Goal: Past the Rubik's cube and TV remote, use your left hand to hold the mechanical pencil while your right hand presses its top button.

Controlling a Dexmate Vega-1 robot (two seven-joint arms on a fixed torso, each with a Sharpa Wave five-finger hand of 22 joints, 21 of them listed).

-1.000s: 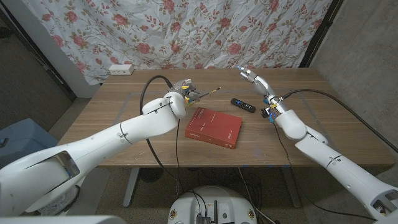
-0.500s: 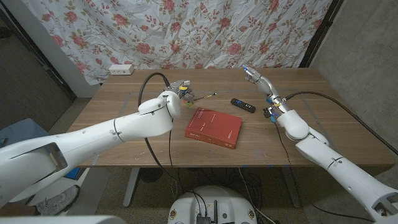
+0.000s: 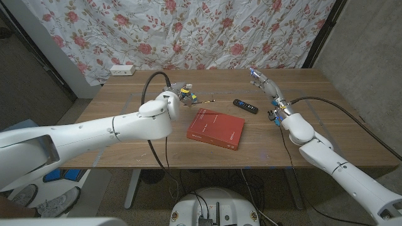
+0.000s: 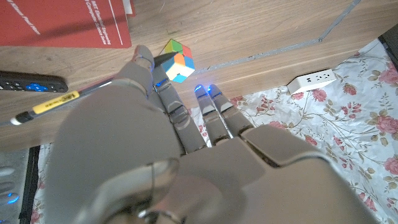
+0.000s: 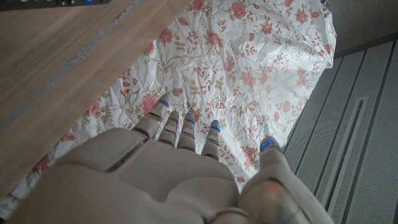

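My left hand (image 3: 180,94) (image 4: 155,143) pinches the mechanical pencil (image 3: 204,101) (image 4: 53,104), a thin stick with a yellow label. The pencil juts out toward the right over the table, above the far edge of the red book (image 3: 216,127). In the left wrist view the Rubik's cube (image 4: 176,59) sits on the table just beyond my left fingertips. The black TV remote (image 3: 245,106) (image 4: 31,82) lies right of the pencil's free end. My right hand (image 3: 264,81) (image 5: 186,174) hovers beyond the remote with fingers spread, holding nothing, well apart from the pencil.
A white power strip (image 3: 122,69) (image 4: 314,82) lies at the table's far left edge. A flowered curtain (image 3: 207,31) hangs behind the table. A black cable (image 3: 149,88) loops over my left arm.
My left hand has drawn back to the left and lower, carrying the pencil, which now lies flatter. My right hand has drifted slightly right, away from the pencil.
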